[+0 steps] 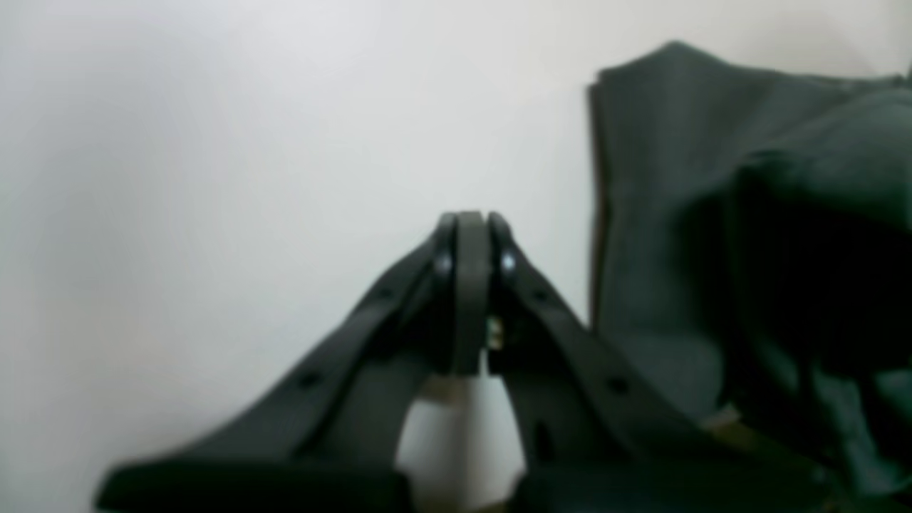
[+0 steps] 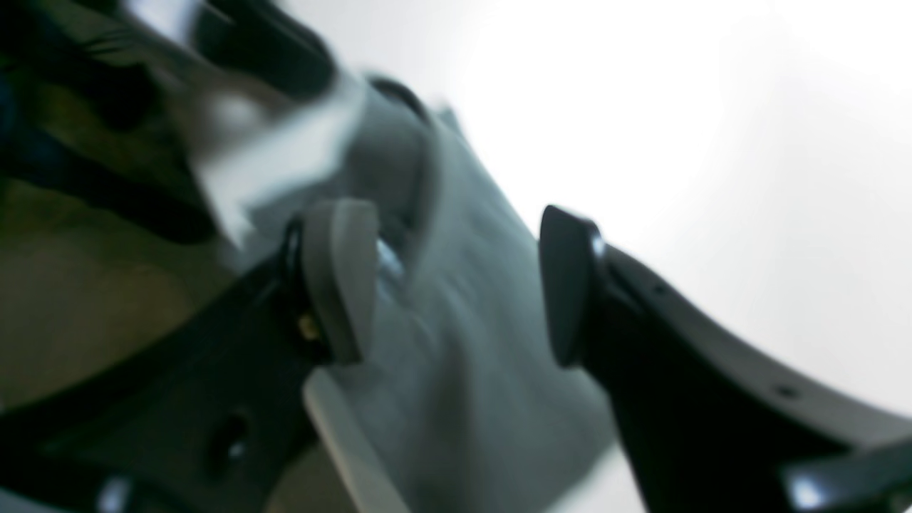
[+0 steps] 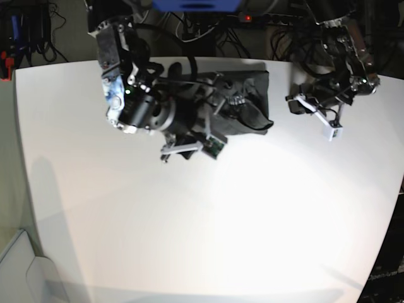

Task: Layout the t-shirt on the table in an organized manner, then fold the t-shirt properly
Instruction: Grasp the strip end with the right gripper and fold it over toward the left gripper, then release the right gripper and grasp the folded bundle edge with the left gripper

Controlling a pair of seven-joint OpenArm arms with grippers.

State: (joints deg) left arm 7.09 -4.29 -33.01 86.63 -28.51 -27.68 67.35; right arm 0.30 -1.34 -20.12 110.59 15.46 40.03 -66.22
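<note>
Both grippers hang above the white worktop [image 3: 208,214], whose broad near part lies bare. Spread wide, the right gripper [image 2: 456,285] has its two pads well apart in its wrist view, with blurred grey cloth of the t-shirt [image 2: 463,370] showing in the gap between them; whether a pad touches the fabric cannot be told through the blur. From the base view that arm reaches across over the t-shirt [image 3: 243,104], a dark, rumpled, partly folded heap lying toward the far edge of the worktop, its right end bunched into a raised lump. Pressed together with nothing between its tips, the left gripper [image 1: 470,228] sits over bare worktop [image 1: 214,178], and the t-shirt [image 1: 662,214] lies just beside it to the right in its wrist view, one straight folded edge facing the gripper. Seen from the base, the left gripper [image 3: 300,104] stands apart from the cloth, near the far right corner.
</note>
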